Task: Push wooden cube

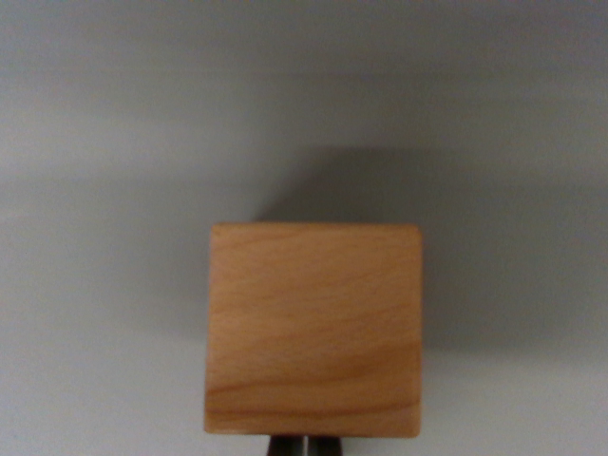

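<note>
The wooden cube sits on a plain grey-white surface, in the lower middle of the wrist view, filling much of the near part of the frame. Right under its near edge, at the very bottom of the picture, the tips of the gripper peek out — two dark fingertips with only a thin pale line between them. They look drawn together or nearly so, with nothing held between them, though so little of them shows that I cannot tell for sure. The cube lies just beyond these tips, on their far side, roughly centred on them; whether the tips touch the cube's near face I cannot tell, since the block hides the meeting point.

The cube stands square to the camera — its near and far edges run left to right, its side edges run straight away from the view. As a cube it has no clear long axis; the wood grain runs across it from left to right in faint, slightly wavy lines.

A soft shadow spreads from the block toward the far right. Beyond that the surface is bare, featureless grey on every side of the cube.
</note>
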`<state>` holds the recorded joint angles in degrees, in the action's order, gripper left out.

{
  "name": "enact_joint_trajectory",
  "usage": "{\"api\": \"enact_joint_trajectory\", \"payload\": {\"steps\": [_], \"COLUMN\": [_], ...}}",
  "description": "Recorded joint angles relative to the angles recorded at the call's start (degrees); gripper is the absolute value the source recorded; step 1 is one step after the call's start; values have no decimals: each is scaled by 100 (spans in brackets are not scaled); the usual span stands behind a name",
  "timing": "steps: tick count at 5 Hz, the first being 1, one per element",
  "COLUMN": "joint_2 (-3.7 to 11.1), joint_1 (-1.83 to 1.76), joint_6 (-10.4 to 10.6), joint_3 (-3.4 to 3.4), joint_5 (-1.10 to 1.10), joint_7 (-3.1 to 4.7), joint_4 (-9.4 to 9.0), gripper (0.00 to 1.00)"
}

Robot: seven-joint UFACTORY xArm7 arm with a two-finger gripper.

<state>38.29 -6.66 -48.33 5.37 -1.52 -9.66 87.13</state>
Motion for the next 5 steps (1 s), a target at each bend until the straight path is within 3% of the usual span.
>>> {"api": "enact_joint_trajectory", "payload": {"steps": [1, 5], "joint_2": [69, 121], "joint_1": [1, 1], "joint_6": [-45, -78], "joint_3": [-7, -12], "joint_5": [-4, -7], "joint_7": [7, 13], "joint_4": [113, 199], "gripper": [100, 100]}}
